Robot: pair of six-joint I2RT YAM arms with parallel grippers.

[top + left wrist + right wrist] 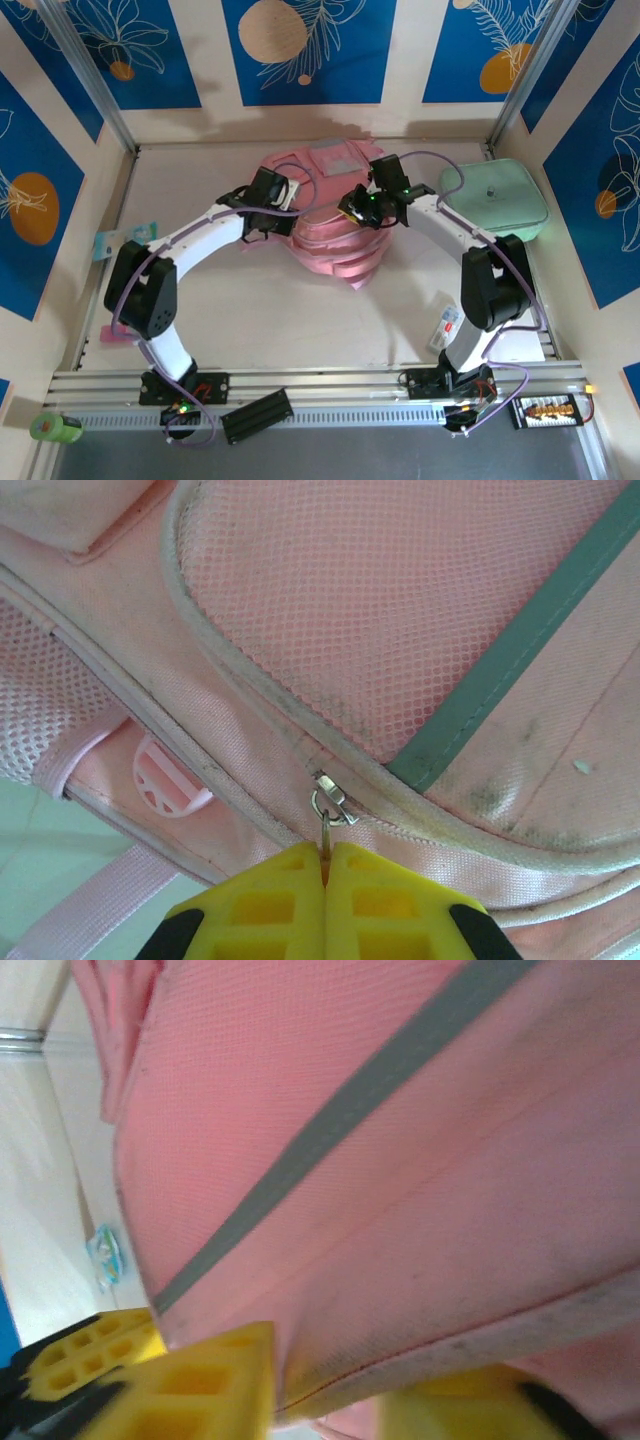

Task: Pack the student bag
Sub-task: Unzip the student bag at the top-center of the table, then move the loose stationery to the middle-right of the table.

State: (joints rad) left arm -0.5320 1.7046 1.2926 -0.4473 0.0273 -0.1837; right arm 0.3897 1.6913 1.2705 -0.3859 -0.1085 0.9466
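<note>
Left jaws clamped shut on small metal zip puller (331, 805) of large pink fabric student bag (332, 252). Right jaws part-way apart astride bag's pale piped seam (480, 1345); gripping or not, couldn't tell. Bag lay mid-desk (300, 320), between both arms. Looked soft, floppy, light, likely to sag; best taken by puller, seam or straps. No readable writing spotted.

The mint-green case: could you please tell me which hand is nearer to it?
Right. The right hand is on the student bag just left of the case; the left hand, shut on a zip pull, is farther left, at the bag's other side.
</note>
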